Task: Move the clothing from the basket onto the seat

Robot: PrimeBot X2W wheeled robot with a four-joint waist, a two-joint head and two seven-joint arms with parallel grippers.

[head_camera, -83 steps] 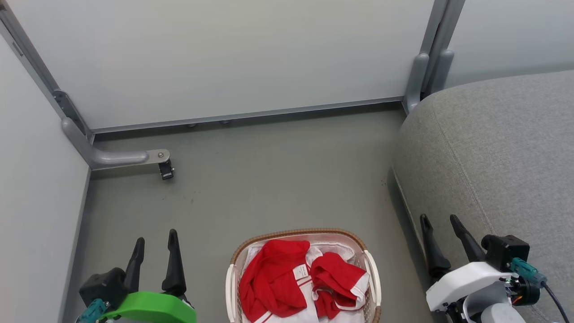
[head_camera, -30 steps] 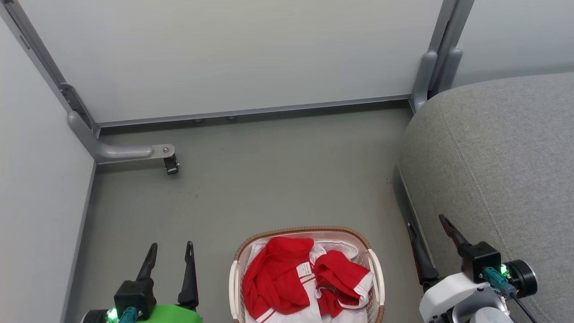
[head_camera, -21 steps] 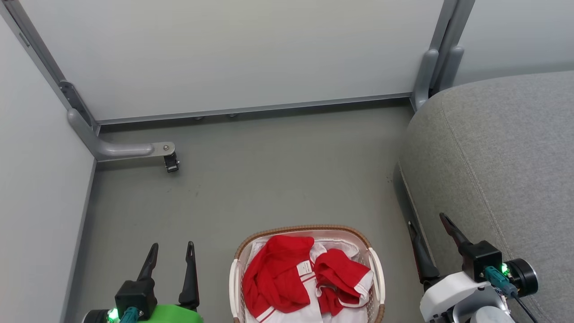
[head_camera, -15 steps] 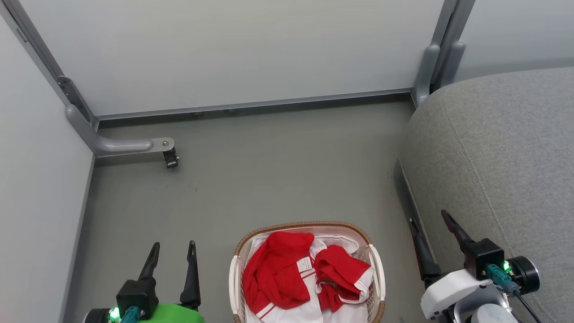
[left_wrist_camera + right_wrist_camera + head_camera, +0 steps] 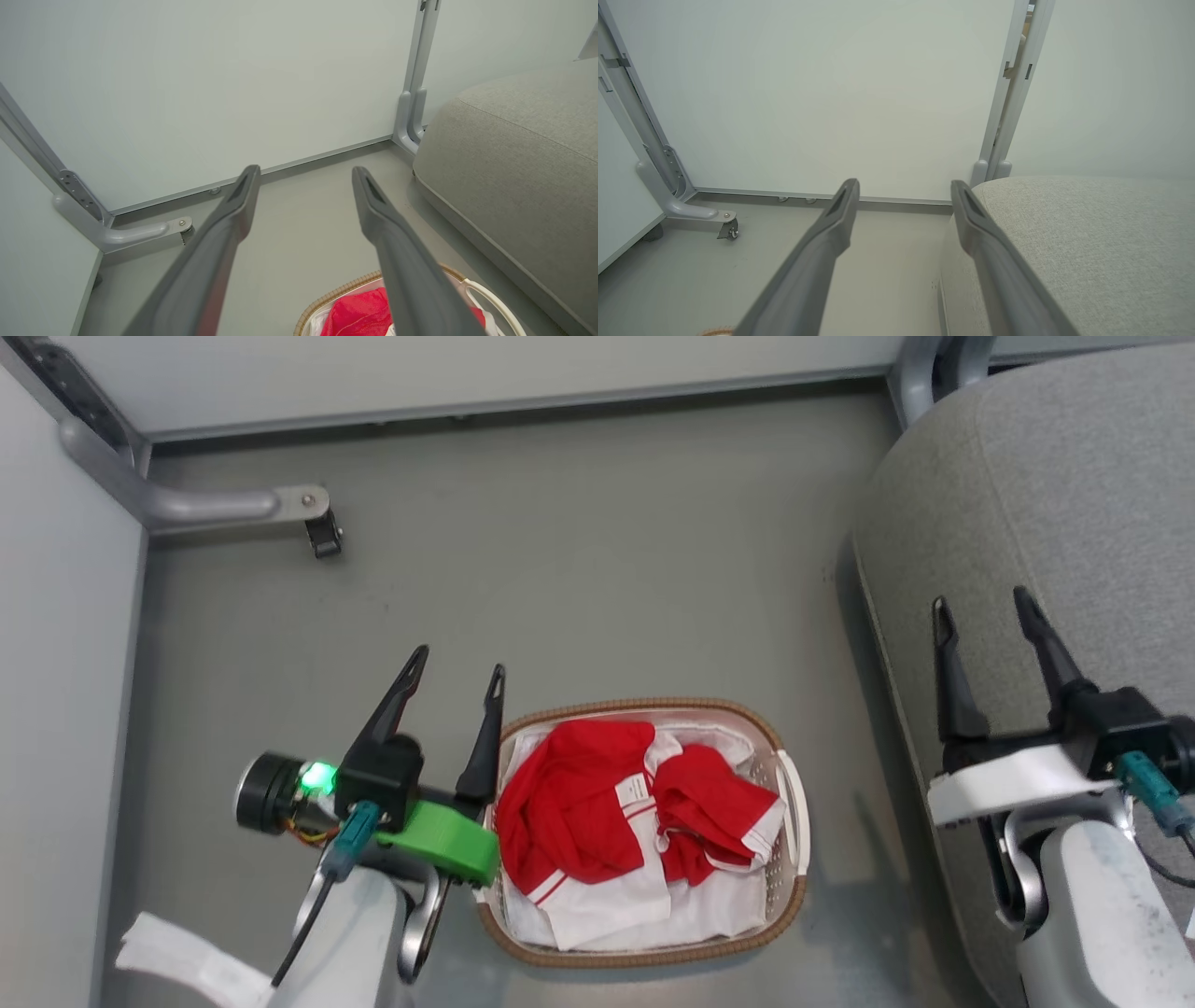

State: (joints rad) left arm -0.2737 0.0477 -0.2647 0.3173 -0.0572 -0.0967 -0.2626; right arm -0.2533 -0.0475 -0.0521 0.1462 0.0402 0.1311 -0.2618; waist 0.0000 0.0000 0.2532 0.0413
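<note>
In the head view the basket (image 5: 653, 704) stands on the grey floor (image 5: 579, 551) at about 6 o'clock from the middle of the picture. The clothing (image 5: 569, 812) lies bunched inside it, red folds over white panels, with a small white label (image 5: 632, 789) near the heap's centre. The left gripper (image 5: 459, 661) is at the basket's 9 o'clock. Its pale forearm (image 5: 350, 933) rises from the lower edge, and its green wrist piece (image 5: 439, 840) sits against the basket's left handle. Its jaws are released, spread apart with nothing between them, and point toward 1 o'clock. The inner one runs along the basket's far-left rim; whether it touches the rim or only hangs above it is hard to judge from here. The seat (image 5: 1074, 476) fills the 3 o'clock side, well bigger than the basket. The right gripper (image 5: 979, 596) hangs over the seat's rounded front edge on a white wrist (image 5: 1013, 779). Its jaws are likewise released and empty, pointing to 12 o'clock. A caster foot (image 5: 322, 534) of the wall frame stands at 10 o'clock.
</note>
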